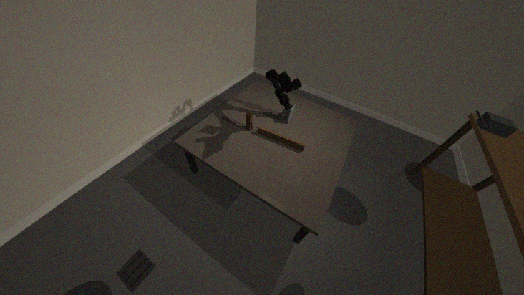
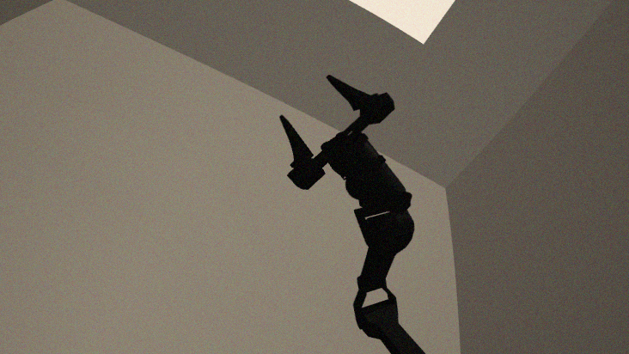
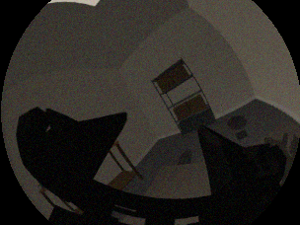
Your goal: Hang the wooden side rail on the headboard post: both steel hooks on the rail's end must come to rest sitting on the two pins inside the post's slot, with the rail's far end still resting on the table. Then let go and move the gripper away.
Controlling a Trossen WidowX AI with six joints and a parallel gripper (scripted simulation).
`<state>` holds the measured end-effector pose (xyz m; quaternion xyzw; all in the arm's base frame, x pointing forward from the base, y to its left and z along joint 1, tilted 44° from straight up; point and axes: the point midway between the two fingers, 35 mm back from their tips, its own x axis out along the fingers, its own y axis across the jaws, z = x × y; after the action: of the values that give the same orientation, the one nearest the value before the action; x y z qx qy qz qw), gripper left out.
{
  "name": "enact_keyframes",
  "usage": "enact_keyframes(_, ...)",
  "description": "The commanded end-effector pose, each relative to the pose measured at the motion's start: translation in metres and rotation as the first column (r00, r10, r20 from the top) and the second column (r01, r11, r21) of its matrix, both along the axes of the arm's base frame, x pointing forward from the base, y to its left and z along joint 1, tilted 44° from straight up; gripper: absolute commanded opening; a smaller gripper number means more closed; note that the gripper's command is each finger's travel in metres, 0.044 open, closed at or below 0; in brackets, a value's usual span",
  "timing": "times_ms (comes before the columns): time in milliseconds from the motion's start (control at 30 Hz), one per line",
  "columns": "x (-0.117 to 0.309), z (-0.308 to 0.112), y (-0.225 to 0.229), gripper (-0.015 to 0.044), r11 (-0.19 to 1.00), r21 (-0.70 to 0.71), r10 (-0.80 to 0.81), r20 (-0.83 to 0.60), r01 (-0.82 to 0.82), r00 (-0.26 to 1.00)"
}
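Observation:
The wooden side rail (image 1: 280, 138) lies on the table (image 1: 324, 129) in the top view, its near end beside the upright wooden headboard post (image 1: 248, 121). A small pale bit shows between post and rail; the hooks, pins and slot are too small to make out, so I cannot tell whether the hooks sit on the pins. My gripper (image 2: 304, 96) (image 3: 163, 120) is open and empty, with its fingers wide apart. It is raised above the table, away from rail and post. Neither rail nor post shows in the exterior view or can be made out in the wrist view.
The black arm (image 1: 284, 99) stands behind the rail, at the far part of the table. A wooden piece of furniture (image 1: 448, 230) with a grey box (image 1: 496, 123) on it stands off to the right. Walls meet behind the table. A shelf unit (image 3: 174, 77) shows in the wrist view.

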<state>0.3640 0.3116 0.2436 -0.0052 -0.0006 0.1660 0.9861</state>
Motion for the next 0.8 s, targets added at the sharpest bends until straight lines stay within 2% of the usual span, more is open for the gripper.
enact_keyframes(0,0.017,-0.020,-0.072,0.0440,0.860,-0.489,-0.136,0.059,0.148,0.989)
enact_keyframes(200,0.022,-0.032,-0.117,0.0440,0.634,-0.752,-0.179,0.088,0.183,0.980)
enact_keyframes(400,0.022,-0.043,-0.163,0.0440,0.338,-0.928,-0.200,0.091,0.156,0.976)
enact_keyframes(600,0.015,-0.055,-0.206,0.0440,0.015,-0.998,-0.210,0.062,0.067,0.976)
enact_keyframes(767,0.006,-0.064,-0.242,0.0440,-0.245,-0.968,-0.218,0.011,-0.044,0.976)
